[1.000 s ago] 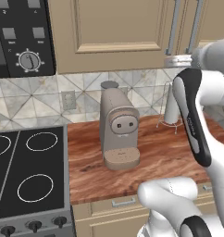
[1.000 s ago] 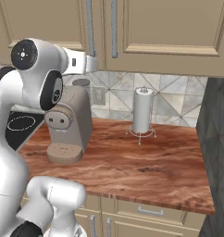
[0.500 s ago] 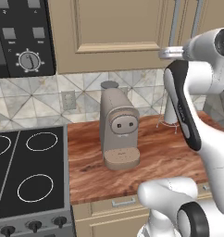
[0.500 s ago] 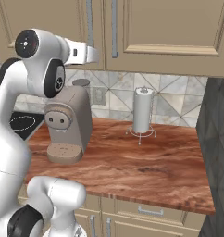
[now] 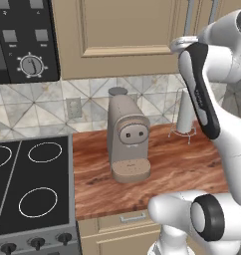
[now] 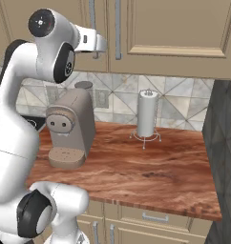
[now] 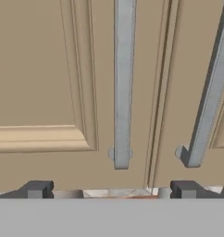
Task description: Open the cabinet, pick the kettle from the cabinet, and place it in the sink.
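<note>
The cabinet (image 5: 127,30) (image 6: 174,28) (image 7: 40,69) hangs above the counter with both doors shut. Its two long silver bar handles stand side by side: the left handle (image 7: 123,83) runs down the middle of the hand view and the right handle (image 7: 208,92) is at its right edge. My gripper (image 7: 111,190) is open and faces the doors just below the lower end of the left handle, holding nothing. In the base views the hand (image 5: 181,44) (image 6: 94,45) is raised level with the doors' lower edge, by the handles (image 6: 118,28). The kettle is hidden behind the doors. The sink is out of view.
A taupe coffee machine (image 5: 127,139) (image 6: 69,128) stands on the reddish wood counter (image 6: 151,167) under the hand. A paper towel holder (image 5: 184,112) (image 6: 147,114) stands to its right. A black stovetop (image 5: 28,184) lies left, and a dark tiled wall (image 6: 225,157) bounds the counter's right.
The arm has lifted and carried the hand up and in toward the cabinet doors' handles. The jaws have stayed open.
</note>
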